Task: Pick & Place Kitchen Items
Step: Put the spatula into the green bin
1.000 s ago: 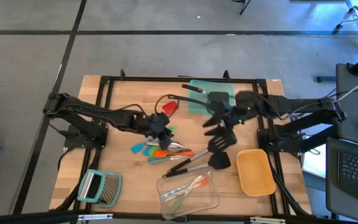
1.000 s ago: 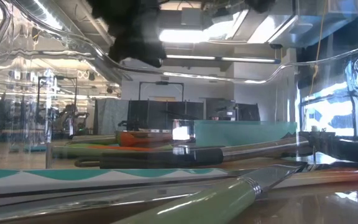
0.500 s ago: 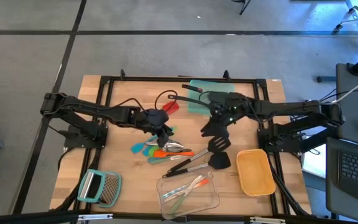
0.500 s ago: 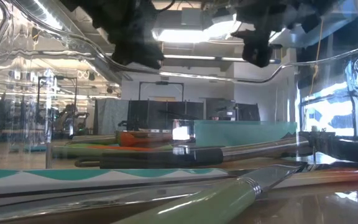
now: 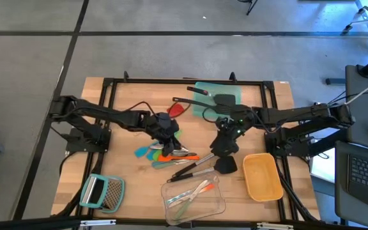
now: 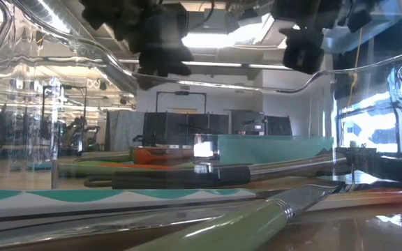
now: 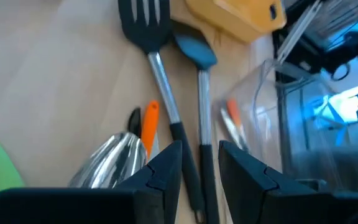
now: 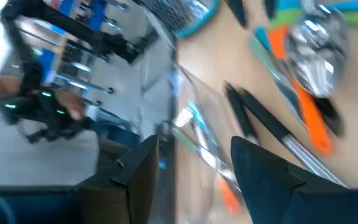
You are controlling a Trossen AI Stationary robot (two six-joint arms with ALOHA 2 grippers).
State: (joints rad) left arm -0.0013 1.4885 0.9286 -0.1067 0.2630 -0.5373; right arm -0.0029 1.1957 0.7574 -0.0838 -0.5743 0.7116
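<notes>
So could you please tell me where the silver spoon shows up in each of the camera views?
High view: the silver spoon lies mid-table in the utensil pile, just below the left gripper.
Low view: I cannot pick it out.
Left wrist view: its bowl sits beside that arm's fingers.
Right wrist view: its bowl is far from the fingers.
Shared landmark: the orange tool beside it.

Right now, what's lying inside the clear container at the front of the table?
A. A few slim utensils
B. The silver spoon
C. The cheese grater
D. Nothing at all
A: the high view shows a few slim utensils, green and orange among them, lying inside the clear container; the grater sits apart on the table, and the silver spoon lies in the pile.
</notes>
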